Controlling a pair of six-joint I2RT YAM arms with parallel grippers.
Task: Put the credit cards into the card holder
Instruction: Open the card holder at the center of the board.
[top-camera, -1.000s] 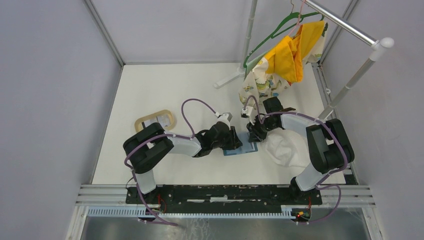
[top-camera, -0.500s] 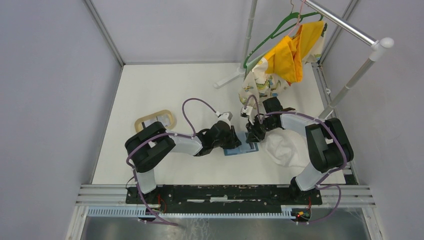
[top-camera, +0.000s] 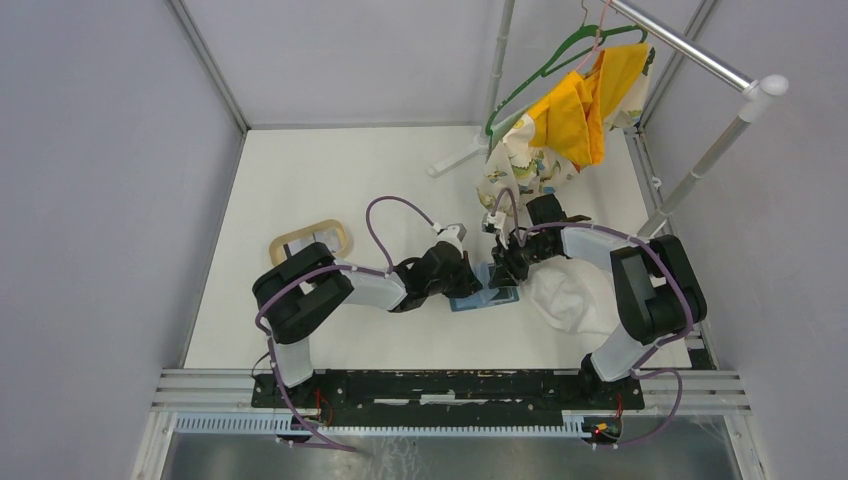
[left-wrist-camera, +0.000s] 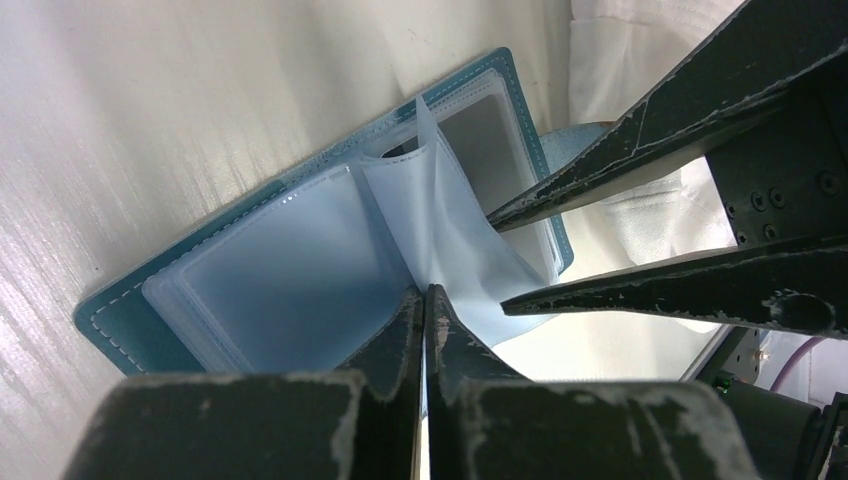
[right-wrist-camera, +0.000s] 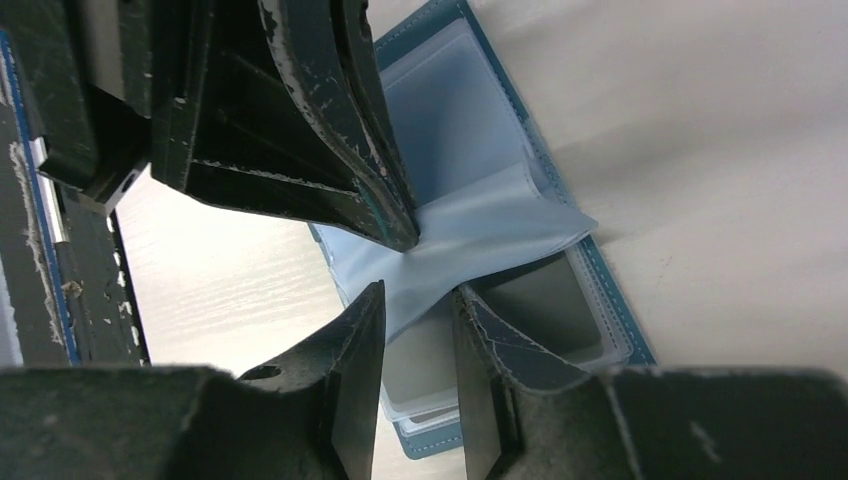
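Left wrist: left gripper (left-wrist-camera: 424, 300) low, pinching card holder (left-wrist-camera: 270, 265).

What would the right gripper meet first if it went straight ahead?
Probably the clear sleeve of the card holder, lying between the right gripper's fingers; the left gripper pinches it just beyond.

No writing, label, brand, number or sign can be read in any of the views. The card holder (left-wrist-camera: 270, 270) shows only plain blue covers and clear sleeves with no lettering that can be made out. The printed pattern on the hanging cloth (top-camera: 510, 165) is too small to tell whether it carries any words.
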